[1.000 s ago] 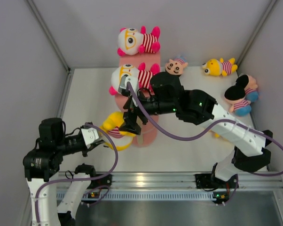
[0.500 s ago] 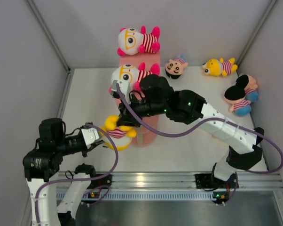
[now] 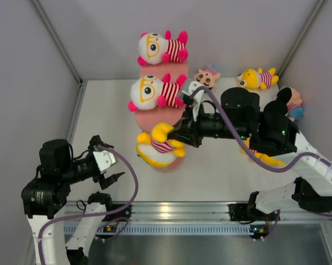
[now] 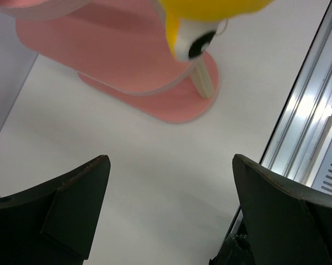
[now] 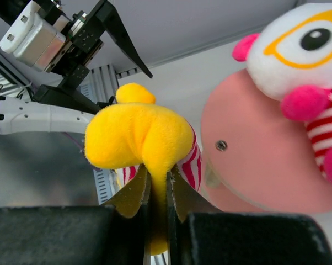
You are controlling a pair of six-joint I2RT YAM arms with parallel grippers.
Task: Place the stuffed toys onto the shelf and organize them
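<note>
My right gripper (image 5: 158,185) is shut on a limb of a yellow bear (image 5: 138,135) in a red-white striped shirt. It holds the bear (image 3: 159,147) above the near end of the salmon-pink shelf (image 3: 146,117). Two white-faced stuffed toys with orange glasses lie on the shelf, both on the top tier (image 3: 158,47). My left gripper (image 3: 107,160) stands open and empty to the near left of the shelf. In the left wrist view its fingers (image 4: 78,193) frame bare table, with the shelf's base (image 4: 127,61) and the bear (image 4: 210,11) above.
A black-haired doll (image 3: 206,77), another yellow bear (image 3: 258,78) and a mouse-eared toy (image 3: 284,110) lie on the table at the back right. Something yellow (image 3: 263,159) shows under my right arm. Grey walls close in the left, back and right sides.
My left gripper opened and let go of the yellow bear. My right gripper shut on the bear and carried it right, over the shelf's near end.
</note>
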